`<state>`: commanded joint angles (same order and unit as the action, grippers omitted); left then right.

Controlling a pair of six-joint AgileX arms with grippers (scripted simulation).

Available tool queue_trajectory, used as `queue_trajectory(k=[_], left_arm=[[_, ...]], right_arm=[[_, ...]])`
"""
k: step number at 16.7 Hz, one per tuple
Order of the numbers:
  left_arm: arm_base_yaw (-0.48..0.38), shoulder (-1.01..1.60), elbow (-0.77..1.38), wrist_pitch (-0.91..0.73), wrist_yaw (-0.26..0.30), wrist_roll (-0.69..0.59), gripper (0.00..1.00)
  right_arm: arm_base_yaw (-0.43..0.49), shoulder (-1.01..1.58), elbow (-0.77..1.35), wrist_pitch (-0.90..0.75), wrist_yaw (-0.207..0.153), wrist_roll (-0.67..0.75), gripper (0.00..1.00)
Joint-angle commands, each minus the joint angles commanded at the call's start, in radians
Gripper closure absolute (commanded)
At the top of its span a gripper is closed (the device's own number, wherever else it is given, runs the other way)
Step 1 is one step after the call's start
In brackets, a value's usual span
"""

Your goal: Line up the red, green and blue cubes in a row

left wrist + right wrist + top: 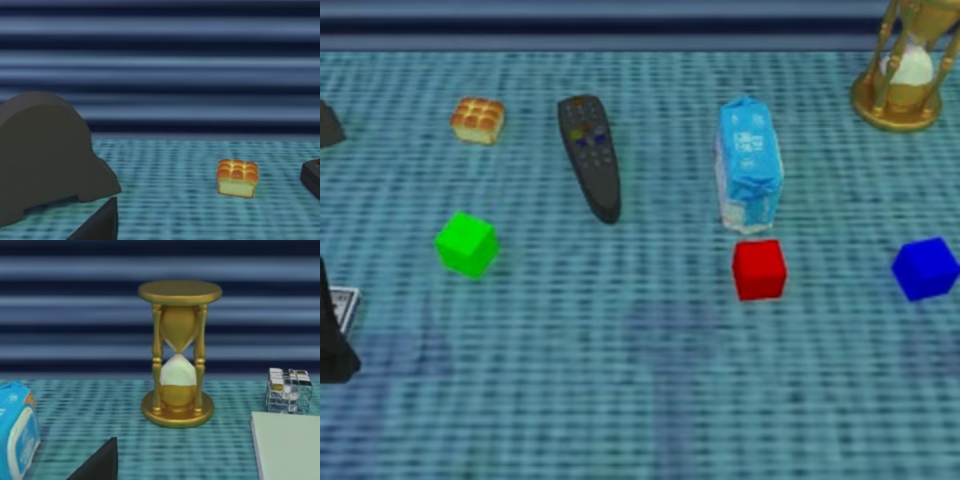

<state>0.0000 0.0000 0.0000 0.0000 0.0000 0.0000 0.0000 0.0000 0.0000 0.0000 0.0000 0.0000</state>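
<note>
— Dark wedge right up against the lens in the left wrist view: is that the left gripper (pixel 97 222)?

— It is, only a sliver of it. Clenched or released, I can't tell. The right gripper (pixel 97 462) shows the same sliver in its own wrist view, and I can't tell there either.

— Where are the arms?

— The left arm (pixel 332 340) sits at the tabletop's (pixel 640 400) left edge. The right one doesn't show from above.

— And beyond the left gripper?

— A dark rounded lump (pixel 45 155) close by, then the bread bun (pixel 237 178) farther out.

— Beyond the right?

— A golden hourglass (pixel 179 355) standing upright, a mirrored puzzle cube (pixel 289 390) and a pale flat slab (pixel 285 445) to one side, and a corner of the blue carton (pixel 15 435) to the other.

— The cubes?

— All resting on the tabletop, none gripped. The green cube (pixel 467 243) is at the left, below the bun and to the left of a black remote (pixel 590 157). The red cube (pixel 759 269) sits right of centre, just beside the carton's near end. The blue cube (pixel 925 267) is near the right edge, roughly level with the red. Each stands well apart from the next.
</note>
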Motion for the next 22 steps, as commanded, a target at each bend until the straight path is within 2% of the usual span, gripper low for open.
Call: queue_trajectory(k=[5,9,13,22], left_arm=[[0.0,0.0,0.0,0.0,0.0,0.0,0.0],[0.0,0.0,0.0,0.0,0.0,0.0,0.0],[0.0,0.0,0.0,0.0,0.0,0.0,0.0],[0.0,0.0,0.0,0.0,0.0,0.0,0.0]], right_arm=[[0.019,0.061,0.059,-0.039,-0.002,0.014,0.0],[0.078,0.29,0.273,-0.173,-0.003,0.061,0.0],[0.159,0.67,0.586,-0.377,0.001,0.128,0.0],[0.362,1.698,1.345,-0.905,0.008,0.291,0.0]])
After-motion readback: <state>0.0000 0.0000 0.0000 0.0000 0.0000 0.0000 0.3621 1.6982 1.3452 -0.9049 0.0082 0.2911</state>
